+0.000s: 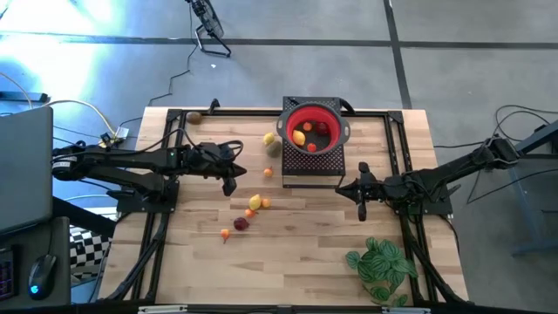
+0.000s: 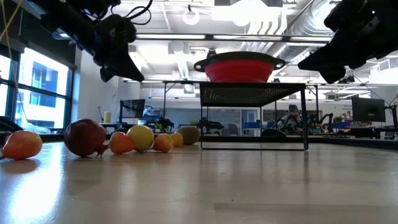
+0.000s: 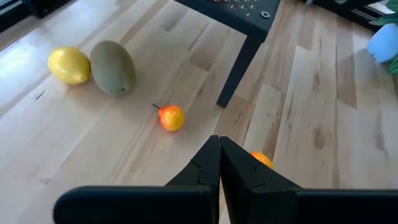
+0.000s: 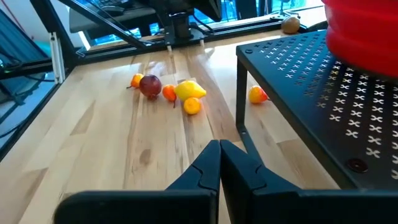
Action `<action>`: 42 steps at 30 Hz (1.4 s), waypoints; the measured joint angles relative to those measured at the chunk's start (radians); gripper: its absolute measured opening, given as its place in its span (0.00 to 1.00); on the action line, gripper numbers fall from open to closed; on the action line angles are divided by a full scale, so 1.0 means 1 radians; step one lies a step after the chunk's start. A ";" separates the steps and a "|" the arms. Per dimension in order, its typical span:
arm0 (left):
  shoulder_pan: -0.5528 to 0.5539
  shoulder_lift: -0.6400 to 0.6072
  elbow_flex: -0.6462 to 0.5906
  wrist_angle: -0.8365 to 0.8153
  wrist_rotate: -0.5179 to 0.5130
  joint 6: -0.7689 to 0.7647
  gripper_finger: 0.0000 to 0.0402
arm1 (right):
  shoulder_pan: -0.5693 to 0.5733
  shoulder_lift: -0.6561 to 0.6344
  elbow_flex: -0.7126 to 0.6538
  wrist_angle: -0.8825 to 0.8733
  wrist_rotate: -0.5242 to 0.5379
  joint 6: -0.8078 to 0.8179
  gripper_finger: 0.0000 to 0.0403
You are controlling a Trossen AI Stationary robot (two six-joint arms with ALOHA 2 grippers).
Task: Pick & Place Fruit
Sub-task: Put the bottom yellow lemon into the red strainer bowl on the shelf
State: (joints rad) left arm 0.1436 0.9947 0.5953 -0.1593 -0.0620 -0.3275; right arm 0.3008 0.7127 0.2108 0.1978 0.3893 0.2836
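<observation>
While both tools hang pressed together above the worktop [image 1: 200,262], fruit lies loose.
Left tool [image 1: 230,186] and right tool [image 1: 363,210] hold nothing; fruit [image 1: 254,203] clusters mid-worktop, more by the black stand [image 1: 312,166], some inside the red bowl [image 1: 334,142].

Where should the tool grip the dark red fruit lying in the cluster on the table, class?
Probably across the round body of the dark red fruit, coming from straight above: it lies low, with small orange fruits close beside it, and its stem is too thin.
</observation>
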 joint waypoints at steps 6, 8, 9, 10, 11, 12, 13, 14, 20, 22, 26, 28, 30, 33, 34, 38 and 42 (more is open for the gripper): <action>-0.017 0.000 0.000 0.054 -0.022 -0.096 0.00 | 0.000 0.000 0.000 0.000 0.000 0.000 0.00; -0.047 0.003 0.009 0.061 -0.050 -0.096 0.00 | 0.000 0.000 0.000 0.000 0.000 0.000 0.00; -0.063 0.008 0.021 0.052 -0.075 -0.097 0.00 | 0.000 0.000 0.000 0.000 0.000 0.000 0.00; -0.081 0.009 0.031 0.043 -0.091 -0.098 0.00 | 0.000 0.000 0.000 0.000 0.000 0.000 0.00; -0.100 0.009 0.043 0.026 -0.108 -0.100 0.00 | 0.000 0.000 0.000 0.000 0.000 0.000 0.00; -0.120 0.009 0.060 0.012 -0.124 -0.101 0.00 | 0.000 0.000 0.000 0.000 0.000 0.000 0.00; -0.140 0.014 0.078 0.001 -0.143 -0.107 0.00 | 0.000 0.000 0.000 0.000 0.000 0.001 0.00; -0.163 0.021 0.097 -0.017 -0.164 -0.121 0.00 | 0.000 0.000 0.000 0.000 0.000 0.002 0.00; -0.280 0.089 0.235 -0.222 -0.294 -0.204 0.00 | 0.000 0.000 0.000 0.000 0.000 0.003 0.00; -0.305 0.128 0.296 -0.297 -0.320 -0.250 0.00 | 0.000 0.000 0.000 0.000 0.000 0.001 0.00; -0.341 0.216 0.433 -0.412 -0.327 -0.285 0.00 | 0.000 0.000 0.000 0.000 0.000 0.000 0.00; -0.356 0.272 0.513 -0.485 -0.328 -0.291 0.00 | 0.000 0.000 0.000 0.000 0.000 0.000 0.00; -0.364 0.337 0.600 -0.593 -0.327 -0.305 0.00 | 0.000 0.000 0.000 -0.001 0.000 0.000 0.00; -0.363 0.434 0.734 -0.786 -0.320 -0.329 0.00 | 0.000 0.000 0.000 -0.004 0.000 0.000 0.00; -0.361 0.466 0.778 -0.859 -0.310 -0.338 0.00 | 0.000 0.000 0.000 -0.008 0.000 0.000 0.00; -0.359 0.557 0.893 -1.037 -0.249 -0.357 0.00 | 0.000 0.000 0.000 -0.011 0.000 0.000 0.00; -0.360 0.583 0.912 -1.034 -0.205 -0.353 0.00 | 0.000 0.000 0.000 -0.013 0.000 0.000 0.00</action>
State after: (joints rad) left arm -0.2166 1.5779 1.5078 -1.1935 -0.2667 -0.6805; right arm 0.3004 0.7125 0.2108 0.1852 0.3897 0.2832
